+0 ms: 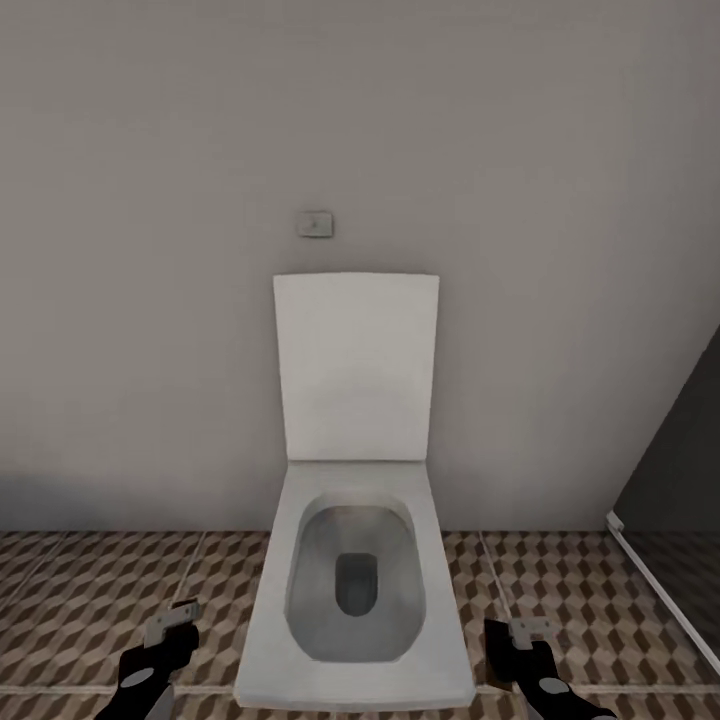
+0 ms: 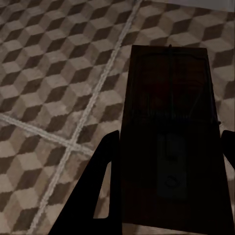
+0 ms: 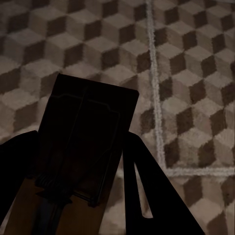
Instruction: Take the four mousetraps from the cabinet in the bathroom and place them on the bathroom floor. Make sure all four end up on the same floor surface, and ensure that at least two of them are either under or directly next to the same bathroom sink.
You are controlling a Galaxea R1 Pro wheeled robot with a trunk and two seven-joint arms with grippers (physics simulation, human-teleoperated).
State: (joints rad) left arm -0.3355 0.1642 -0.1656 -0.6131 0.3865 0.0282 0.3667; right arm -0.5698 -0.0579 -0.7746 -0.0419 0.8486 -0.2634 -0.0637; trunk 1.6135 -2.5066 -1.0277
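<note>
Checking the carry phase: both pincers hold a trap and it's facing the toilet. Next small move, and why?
Probably turn the base away to look for the sink. The left pincer and right pincer each hold a mousetrap above the patterned floor, but the head view shows the toilet against a bare wall, no sink. Releasing here would likely miss the sink condition.

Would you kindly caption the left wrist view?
Left gripper holding a mousetrap above the patterned bathroom floor.

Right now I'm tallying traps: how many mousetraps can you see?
2. One mousetrap is held in the left tool, one mousetrap in the right tool, above the bathroom floor. Others may be hidden.
</note>
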